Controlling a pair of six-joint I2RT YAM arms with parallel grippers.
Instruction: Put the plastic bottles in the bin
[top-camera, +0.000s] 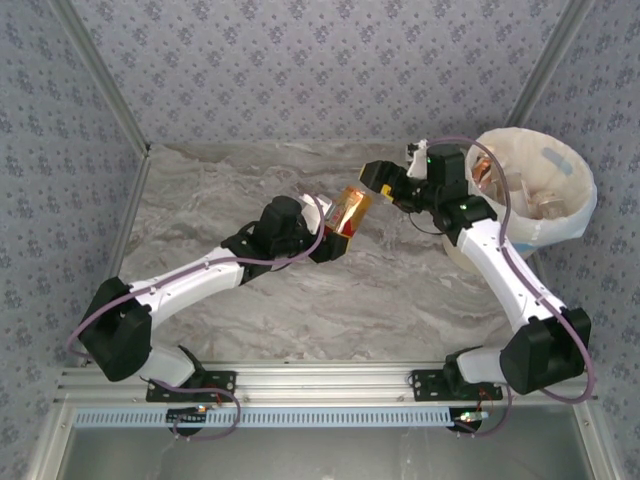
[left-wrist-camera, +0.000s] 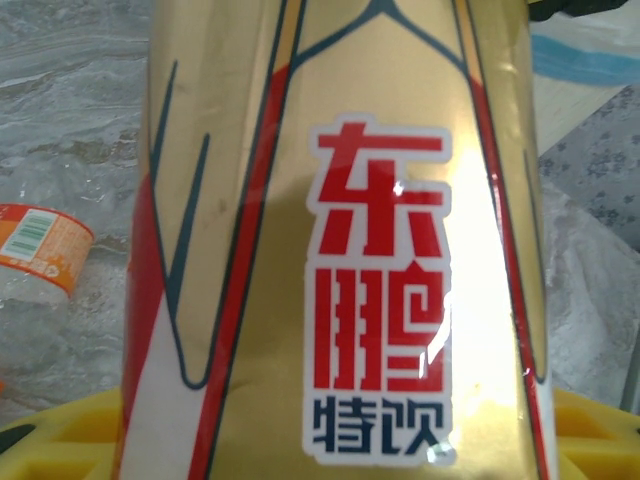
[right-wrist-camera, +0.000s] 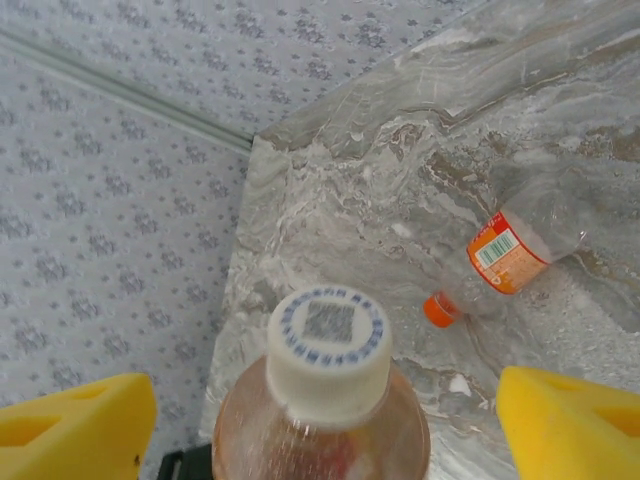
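Gold-label bottle (left-wrist-camera: 340, 250) looming closest: glossy sleeve, prob. light, thin-walled, slippery. Left gripper (top-camera: 328, 236) pinching its body, holding it above table (top-camera: 400, 300) centre. Right gripper (top-camera: 378, 180) standing w/ yellow pads (right-wrist-camera: 75, 425) spread either side of white cap (right-wrist-camera: 328, 350), not touching. Stiffer shoulder under cap looking like best hold. Bin (top-camera: 590, 200) sitting far right.

overhead camera faces down on table (top-camera: 300, 300); wrist cameras closely share one bottle (left-wrist-camera: 340, 250).

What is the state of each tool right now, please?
Left tool: closed on the gold-labelled bottle.
Right tool: open, pads flanking that bottle's white cap.
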